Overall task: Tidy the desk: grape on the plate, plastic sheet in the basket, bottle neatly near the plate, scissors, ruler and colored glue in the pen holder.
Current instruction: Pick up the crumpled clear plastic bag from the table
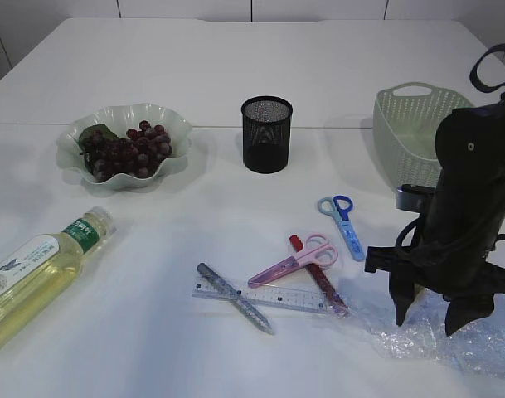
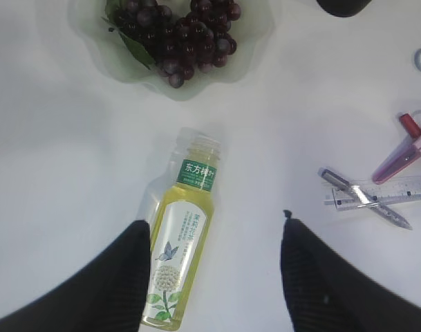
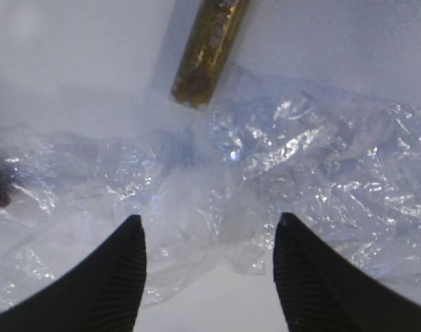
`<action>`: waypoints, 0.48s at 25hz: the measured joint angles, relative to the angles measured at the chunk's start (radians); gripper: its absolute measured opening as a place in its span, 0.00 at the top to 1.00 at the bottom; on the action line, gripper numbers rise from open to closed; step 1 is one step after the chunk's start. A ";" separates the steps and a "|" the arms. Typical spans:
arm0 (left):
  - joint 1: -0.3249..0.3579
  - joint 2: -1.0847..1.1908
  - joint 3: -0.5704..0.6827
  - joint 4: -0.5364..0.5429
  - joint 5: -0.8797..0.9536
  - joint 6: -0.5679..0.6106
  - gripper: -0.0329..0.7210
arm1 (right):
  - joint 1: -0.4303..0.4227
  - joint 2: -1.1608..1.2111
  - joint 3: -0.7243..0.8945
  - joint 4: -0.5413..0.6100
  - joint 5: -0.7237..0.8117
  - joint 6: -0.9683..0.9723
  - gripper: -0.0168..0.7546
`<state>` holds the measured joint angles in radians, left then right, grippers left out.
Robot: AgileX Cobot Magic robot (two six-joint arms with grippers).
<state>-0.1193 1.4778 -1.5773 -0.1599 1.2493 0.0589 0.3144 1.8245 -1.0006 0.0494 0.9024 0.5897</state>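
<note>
While the right gripper [image 1: 434, 319] hangs low over the near right corner of the table [image 1: 235, 66], the crumpled plastic sheet [image 1: 451, 336] lies directly under it, spreading to the right and near side. In the right wrist view both fingers [image 3: 106, 283] stand well apart with the sheet [image 3: 265, 173] filling the gap between them; nothing is clamped, and whether the tips touch the film cannot be told.

The left gripper [image 2: 217, 277] is likewise well open and empty. In its wrist view the bottle [image 2: 182, 256] lies on its side between the two fingers [image 2: 113, 283], cap pointing away toward the plate [image 2: 258, 41]; contact cannot be told. In the exterior view the bottle [image 1: 36, 274] sits at the near left, the left gripper itself out of frame.

Grapes [image 1: 123, 149] already rest on the plate [image 1: 177, 124], far left. Pen holder [image 1: 266, 133] stands upright at centre far, basket [image 1: 401, 124] at far right. Ruler [image 1: 260, 294] lies near centre with a grey glue pen [image 1: 235, 298] across it, pink scissors [image 1: 298, 259] and a red glue pen [image 1: 318, 278] crossed at its right end, blue scissors [image 1: 343, 222] just beyond
</note>
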 joint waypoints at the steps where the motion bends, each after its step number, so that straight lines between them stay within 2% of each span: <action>1: 0.000 0.000 0.000 0.000 0.000 0.000 0.38 | 0.000 0.003 0.000 0.000 -0.006 0.000 0.41; 12: 0.000 0.000 0.000 0.000 0.000 0.000 0.38 | 0.000 0.021 -0.002 -0.004 -0.033 0.000 0.41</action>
<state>-0.1193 1.4778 -1.5773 -0.1599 1.2493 0.0589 0.3147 1.8458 -1.0028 0.0456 0.8697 0.5897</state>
